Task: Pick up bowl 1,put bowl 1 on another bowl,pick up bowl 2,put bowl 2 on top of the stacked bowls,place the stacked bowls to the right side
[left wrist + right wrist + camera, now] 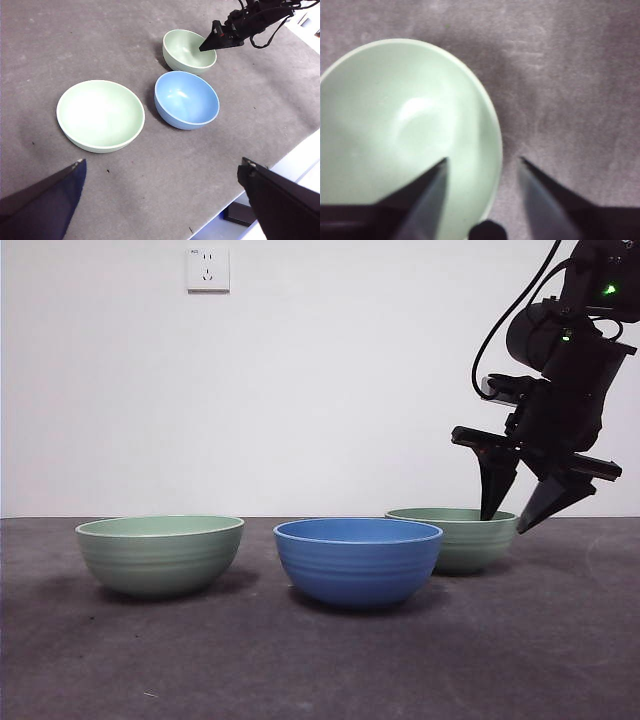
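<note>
Three round, smooth-glazed bowls with faint ridges sit on the grey table (560,640). Blue bowl (358,560) centre; pale green bowl 2 (160,553) left; bowl 1 (455,538) far right. Right gripper (520,515) spread, straddling bowl 1's rim. Left gripper (165,172) spread, hovering.

Even soft light, faint shadows; right wrist view blurred.
</note>
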{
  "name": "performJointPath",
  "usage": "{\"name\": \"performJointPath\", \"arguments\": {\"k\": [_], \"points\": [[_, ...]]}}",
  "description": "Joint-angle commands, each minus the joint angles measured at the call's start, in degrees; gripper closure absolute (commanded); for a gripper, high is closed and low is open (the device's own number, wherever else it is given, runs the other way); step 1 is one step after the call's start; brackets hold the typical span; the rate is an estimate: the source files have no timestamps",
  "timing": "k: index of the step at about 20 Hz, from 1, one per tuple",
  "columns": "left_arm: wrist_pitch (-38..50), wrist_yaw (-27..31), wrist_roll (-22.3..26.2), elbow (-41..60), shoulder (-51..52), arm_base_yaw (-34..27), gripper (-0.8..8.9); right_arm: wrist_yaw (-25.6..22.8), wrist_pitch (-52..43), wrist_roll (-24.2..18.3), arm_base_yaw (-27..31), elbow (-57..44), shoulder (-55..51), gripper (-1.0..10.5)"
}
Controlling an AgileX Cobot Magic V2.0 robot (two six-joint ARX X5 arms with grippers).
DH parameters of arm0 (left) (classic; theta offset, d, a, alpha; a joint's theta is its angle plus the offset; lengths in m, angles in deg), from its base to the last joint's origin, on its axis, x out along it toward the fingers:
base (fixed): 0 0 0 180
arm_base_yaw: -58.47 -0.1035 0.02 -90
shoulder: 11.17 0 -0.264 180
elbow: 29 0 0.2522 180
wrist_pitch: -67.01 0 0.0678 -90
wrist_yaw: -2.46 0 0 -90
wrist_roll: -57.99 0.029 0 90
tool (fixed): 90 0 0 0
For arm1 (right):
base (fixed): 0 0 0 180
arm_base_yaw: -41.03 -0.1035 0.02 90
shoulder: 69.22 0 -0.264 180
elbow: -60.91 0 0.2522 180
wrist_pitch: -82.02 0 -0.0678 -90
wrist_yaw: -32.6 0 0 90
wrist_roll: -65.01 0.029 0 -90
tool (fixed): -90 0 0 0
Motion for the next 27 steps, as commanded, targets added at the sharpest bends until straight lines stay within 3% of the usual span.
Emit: {"name": "performJointPath", "arguments": {"k": [1, 7, 12, 16, 21, 27], "points": [[0.07, -0.35, 0.02, -0.04, 0.04, -0.04, 1.98, -0.13, -0.07, 1.22, -0.13, -0.04, 0.35, 8.0], [0.11, -0.35, 0.02, -0.04, 0.04, -0.04, 1.98, -0.17, 0.22, 1.31, -0.11, -0.04, 0.35, 9.6], [0.13, -0.31, 0.02, -0.04, 0.04, -0.04, 1.97, -0.13, -0.33, 1.31, -0.11, -0.04, -1.29, 9.6], [0.13, -0.31, 0.02, -0.04, 0.04, -0.04, 1.97, 0.28, 2.75, -0.28, -1.29, -0.04, -9.29, 9.6], [0.13, -0.31, 0.02, -0.04, 0.04, -0.04, 1.98, 0.28, 9.64, -2.38, -6.58, -0.04, -16.39, 9.6], [0.11, -0.31, 0.02, -0.04, 0.04, -0.04, 1.97, -0.28, 11.08, -2.36, -14.93, -0.07, -13.33, 9.6]]}}
